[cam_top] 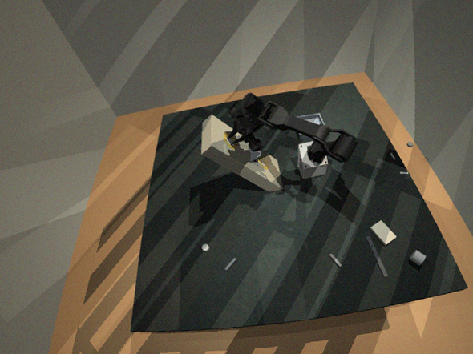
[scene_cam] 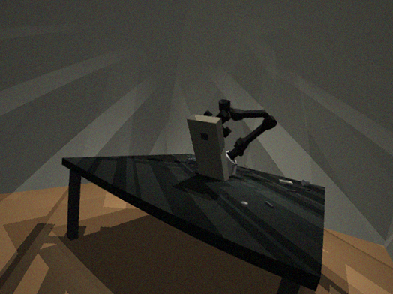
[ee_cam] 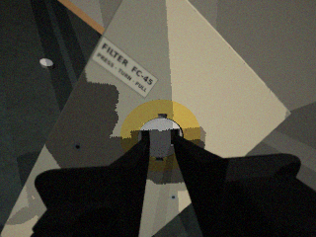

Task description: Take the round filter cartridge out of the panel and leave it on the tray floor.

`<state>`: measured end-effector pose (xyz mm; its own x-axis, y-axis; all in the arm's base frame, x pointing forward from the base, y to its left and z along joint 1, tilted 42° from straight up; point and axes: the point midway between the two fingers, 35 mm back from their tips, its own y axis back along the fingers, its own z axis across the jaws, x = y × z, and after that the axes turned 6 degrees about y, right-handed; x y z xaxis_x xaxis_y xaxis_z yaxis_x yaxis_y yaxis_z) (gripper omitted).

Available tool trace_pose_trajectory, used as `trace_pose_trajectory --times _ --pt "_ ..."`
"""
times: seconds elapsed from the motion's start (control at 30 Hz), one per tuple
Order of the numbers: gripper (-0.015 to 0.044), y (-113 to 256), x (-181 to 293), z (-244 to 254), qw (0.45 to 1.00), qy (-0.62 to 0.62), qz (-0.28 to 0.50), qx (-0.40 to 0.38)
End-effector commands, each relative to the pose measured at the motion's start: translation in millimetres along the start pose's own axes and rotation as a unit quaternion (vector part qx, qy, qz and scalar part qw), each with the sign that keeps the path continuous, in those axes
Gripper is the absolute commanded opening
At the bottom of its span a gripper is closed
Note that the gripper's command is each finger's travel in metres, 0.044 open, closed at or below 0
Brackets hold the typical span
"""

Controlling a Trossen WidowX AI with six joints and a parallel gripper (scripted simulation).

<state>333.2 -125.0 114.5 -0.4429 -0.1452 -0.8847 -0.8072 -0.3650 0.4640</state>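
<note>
The service panel [cam_top: 211, 130] [scene_cam: 209, 147] [ee_cam: 212, 89] is a pale slanted box standing on the dark table. The round filter cartridge [ee_cam: 161, 123] has a light grey face inside a yellow ring and sits in the panel. My gripper [cam_top: 230, 140] [ee_cam: 161, 139] is partly open at the cartridge face, one fingertip at each dark side slot. Nothing is held between the fingers. Whether the tips are inside the slots cannot be told. In the exterior view the panel hides the fingertips. The tray [cam_top: 309, 115] lies beyond the arm, partly hidden by it.
A label [ee_cam: 125, 64] is on the panel face. A second yellow marking [cam_top: 263, 163] is lower on the panel. The robot's pale base [cam_top: 313, 171] stands near the tray. A cream block [cam_top: 383, 232], a grey cylinder [cam_top: 417, 257], a flat bar [cam_top: 377, 257] and a white disc [cam_top: 205, 247] lie farther off.
</note>
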Motion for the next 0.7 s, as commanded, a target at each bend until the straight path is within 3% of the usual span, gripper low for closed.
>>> trace_pose_trajectory --times 0.0,0.67 --pt "0.0117 -0.5 0.3 -0.5 1.000 -0.001 0.001 0.002" --pt "0.0117 -6.6 0.7 -0.2 1.000 -0.001 0.001 0.002"
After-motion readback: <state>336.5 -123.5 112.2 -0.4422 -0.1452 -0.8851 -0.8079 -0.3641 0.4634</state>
